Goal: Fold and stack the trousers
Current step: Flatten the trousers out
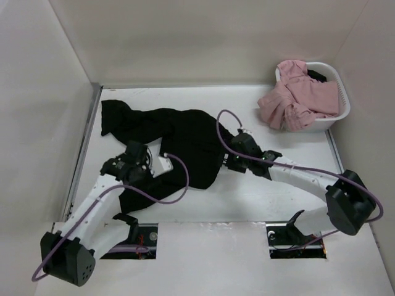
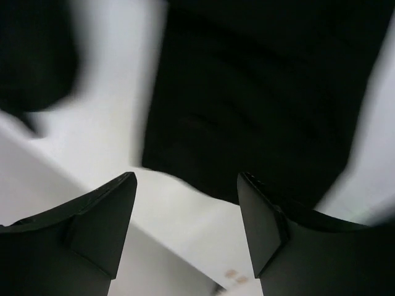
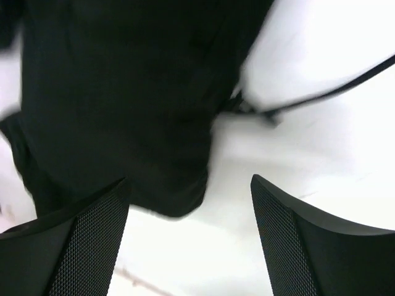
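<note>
Item one: plain black soft-fabric trousers (image 1: 179, 135), unfolded and rumpled, lying on the flat white table (image 1: 259, 197) left of centre. We record the main mass running crosswise, from the far-left corner toward the middle, with a further lobe trailing toward the near edge beneath the left arm. We cannot pick out the waistband and leg ends in the crumple. Item two: left fingers (image 2: 105, 222), black, spread apart with nothing between them. They hang over the near-left lobe, and in the wrist view the cloth lies straight ahead and toward the right-hand finger, with bare table under the gap. Item three: right fingers (image 3: 80, 246), black with meshed pads, likewise spread and empty. They are poised at the right-hand edge of the cloth, which lies ahead and to their left, white table showing between them. Item four: white plastic laundry basket (image 1: 342, 114) at the far right, holding pink garments (image 1: 296, 98) that spill over its near rim, well apart from the trousers. Assessment: we judge folding not yet begun. Both arms are about equally near the cloth, one at each end of the crosswise axis, so we judge each suited to pinch its own edge and draw the garment out flat first.
</note>
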`<state>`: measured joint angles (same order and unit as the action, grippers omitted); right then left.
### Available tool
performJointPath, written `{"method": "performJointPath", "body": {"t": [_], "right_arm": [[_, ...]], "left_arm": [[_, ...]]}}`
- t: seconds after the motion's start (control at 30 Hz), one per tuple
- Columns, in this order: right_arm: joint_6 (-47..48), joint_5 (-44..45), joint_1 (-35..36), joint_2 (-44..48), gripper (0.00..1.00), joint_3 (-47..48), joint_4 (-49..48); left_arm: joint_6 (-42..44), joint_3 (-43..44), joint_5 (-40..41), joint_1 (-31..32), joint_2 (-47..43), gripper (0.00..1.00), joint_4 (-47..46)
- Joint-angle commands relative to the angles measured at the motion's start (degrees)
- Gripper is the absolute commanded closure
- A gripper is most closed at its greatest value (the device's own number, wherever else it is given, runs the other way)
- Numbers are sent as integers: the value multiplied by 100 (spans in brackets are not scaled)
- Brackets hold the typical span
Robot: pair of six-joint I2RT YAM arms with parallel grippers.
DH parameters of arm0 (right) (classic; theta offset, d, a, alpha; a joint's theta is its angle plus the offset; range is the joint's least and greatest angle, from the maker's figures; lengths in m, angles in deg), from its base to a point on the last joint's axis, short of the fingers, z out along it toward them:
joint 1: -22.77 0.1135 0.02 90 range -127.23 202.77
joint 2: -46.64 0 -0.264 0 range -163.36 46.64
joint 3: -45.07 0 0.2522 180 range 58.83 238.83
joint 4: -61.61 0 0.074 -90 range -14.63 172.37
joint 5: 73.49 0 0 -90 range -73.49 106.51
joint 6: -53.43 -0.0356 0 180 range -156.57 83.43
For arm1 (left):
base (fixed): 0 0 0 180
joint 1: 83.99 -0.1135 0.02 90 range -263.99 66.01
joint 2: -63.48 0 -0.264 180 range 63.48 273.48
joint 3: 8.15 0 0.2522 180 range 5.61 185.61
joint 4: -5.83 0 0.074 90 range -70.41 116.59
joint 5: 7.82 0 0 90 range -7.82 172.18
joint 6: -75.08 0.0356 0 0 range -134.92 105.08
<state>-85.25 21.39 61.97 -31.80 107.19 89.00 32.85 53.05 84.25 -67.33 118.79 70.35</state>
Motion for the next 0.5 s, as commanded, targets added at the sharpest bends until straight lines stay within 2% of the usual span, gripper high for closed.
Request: {"method": "performJointPath", "body": {"t": [0.0,0.17,0.27,0.3,0.33,0.4,0.43,0.47], "right_arm": [[-527,-154,469,-224,17,-238,-518],[-695,-392,540,-1006,17,-249,-1484],[-844,-418,523,-1393,23,-11,-1977],[-862,-436,488,-1524,29,76,-2109],[-862,-471,427,-1639,43,138,-2206],[-862,-611,251,-1745,78,226,-2250],[-853,-646,128,-1658,89,201,-2224],[-818,-638,-3,-1457,95,113,-2137]], "left_arm": [[-407,-867,162,332,94,35,761],[-1059,-1306,198,613,629,35,-311],[-1033,-1465,312,894,928,35,-768],[-1015,-1492,382,1052,1025,34,-883],[-998,-1544,478,1184,1148,34,-1049],[-901,-1685,707,1291,1498,38,-1444],[-849,-1746,777,1230,1692,46,-1620],[-805,-1790,830,1107,1850,58,-1779]]}}
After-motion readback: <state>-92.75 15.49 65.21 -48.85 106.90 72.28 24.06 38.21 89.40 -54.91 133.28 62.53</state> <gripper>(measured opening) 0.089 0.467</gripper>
